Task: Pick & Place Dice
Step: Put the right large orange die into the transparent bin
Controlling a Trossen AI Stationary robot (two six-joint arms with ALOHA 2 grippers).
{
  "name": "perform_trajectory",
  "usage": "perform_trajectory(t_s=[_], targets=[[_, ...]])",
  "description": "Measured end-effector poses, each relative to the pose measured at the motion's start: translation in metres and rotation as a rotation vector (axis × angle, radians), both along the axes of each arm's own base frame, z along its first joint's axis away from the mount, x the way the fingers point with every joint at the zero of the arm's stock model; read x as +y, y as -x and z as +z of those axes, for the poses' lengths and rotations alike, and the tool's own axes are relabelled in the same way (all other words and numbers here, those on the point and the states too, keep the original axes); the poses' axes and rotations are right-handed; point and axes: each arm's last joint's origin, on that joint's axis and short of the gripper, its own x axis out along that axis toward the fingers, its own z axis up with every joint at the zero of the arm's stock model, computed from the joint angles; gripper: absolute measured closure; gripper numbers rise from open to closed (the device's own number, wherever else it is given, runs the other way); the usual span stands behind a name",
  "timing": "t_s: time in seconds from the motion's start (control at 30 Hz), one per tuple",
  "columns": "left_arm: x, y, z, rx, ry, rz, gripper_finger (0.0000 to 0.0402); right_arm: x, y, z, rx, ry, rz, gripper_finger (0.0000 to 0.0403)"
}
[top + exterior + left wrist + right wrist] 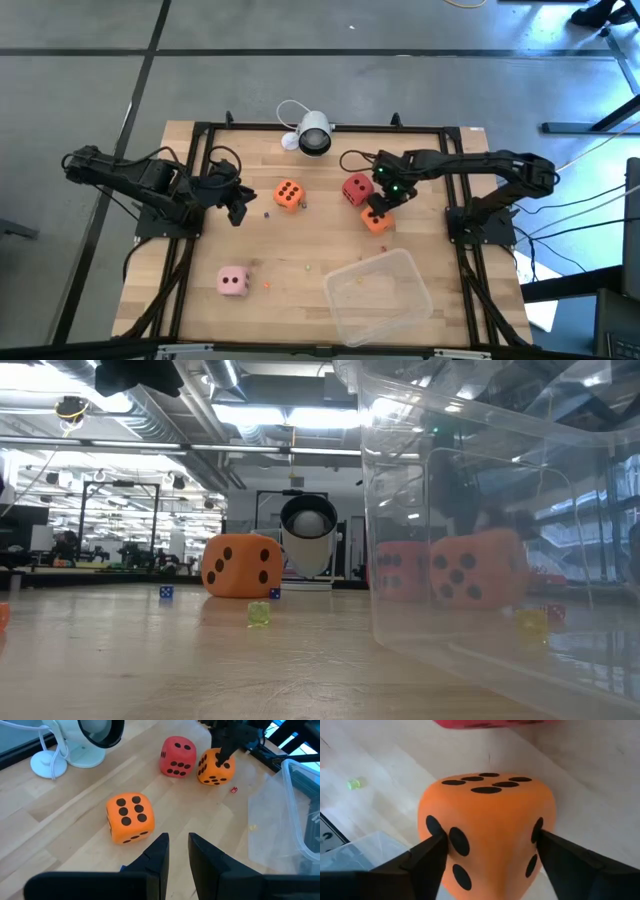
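Wooden surface (300, 270) carries four dice; our right pincer (490, 847) is closing around the orange die (377, 220) beside the red die (357, 188). Soft foam may squeeze out sideways or nudge its neighbour. Left pincer (176, 855) waits, fingers narrowly apart.

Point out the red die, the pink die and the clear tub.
red die (356, 188), high view, on its top face.
pink die (233, 282), high view, on its top face.
clear tub (340, 275), high view, on its near-left rim.
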Motion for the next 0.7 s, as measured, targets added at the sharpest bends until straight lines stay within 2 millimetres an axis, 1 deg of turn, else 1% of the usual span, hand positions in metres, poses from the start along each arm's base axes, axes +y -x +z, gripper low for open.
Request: perform_trajectory(t_s=[0.13,0.27,0.37,0.7], targets=[[0.0,0.0,0.0001,0.0,0.001,0.0,0.0336,-0.0016,0.0,-0.0004,0.002,0.003,-0.016,0.0169],[0.0,0.0001,0.0,0.0,0.001,0.0,0.0336,-0.0026,0.0007,-0.0009,0.002,-0.006,-0.019,0.0197],[0.0,0.0,0.0,0.0,0.0,0.0,0.0336,-0.0025,0.0009,-0.0009,0.006,-0.008,-0.021,0.021],[0.0,0.0,0.0,0.0,0.0,0.001,0.0336,-0.0019,0.0011,-0.0009,0.01,-0.025,-0.031,0.0225]])
